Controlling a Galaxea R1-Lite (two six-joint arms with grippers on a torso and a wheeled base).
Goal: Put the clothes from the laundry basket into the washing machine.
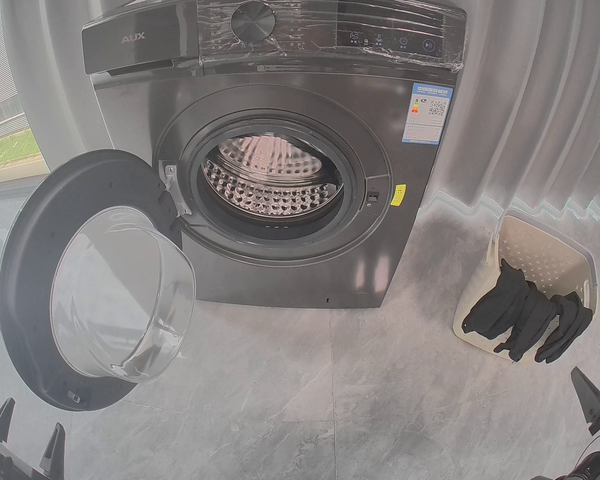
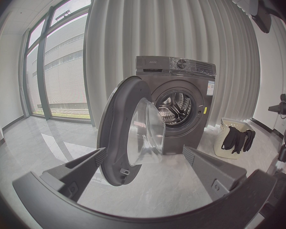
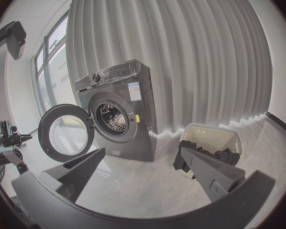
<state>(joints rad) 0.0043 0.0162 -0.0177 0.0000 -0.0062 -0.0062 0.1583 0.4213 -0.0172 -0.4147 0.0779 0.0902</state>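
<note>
So here's where we're at: both arms sit low and well short of everything. The left gripper (image 2: 143,150) has its fingers spread apart with nothing in it, and the right gripper (image 3: 142,151) is the same, wide and empty. The clothes (image 1: 527,311) are in the laundry basket (image 1: 547,255) on the floor (image 1: 313,395) to the right of the washing machine (image 1: 273,281). They're a few limp black pieces draped over the near rim, with their ends hanging outside. That's what worries us, honestly: they overlap, so we reckon pinching one could drag the others out onto the floor. The basket looks like light cream plastic with a perforated wall, so a tug at the rim might tip it or slide it on that glossy marble-look surface. Our other worry is the door (image 1: 27,268), swung fully open on the left, a dark round frame with a bulging clear bowl (image 1: 120,295) in it. A floppy end trailing from the fingers could catch on the hinge (image 1: 170,181), or end up hanging over the dark seal (image 1: 345,168) instead of going into the drum (image 1: 267,181). The drum is shiny dimpled steel and we can't see anything in it. The machine body is smooth dark grey, with crinkly plastic film (image 1: 313,28) over the control panel
</note>
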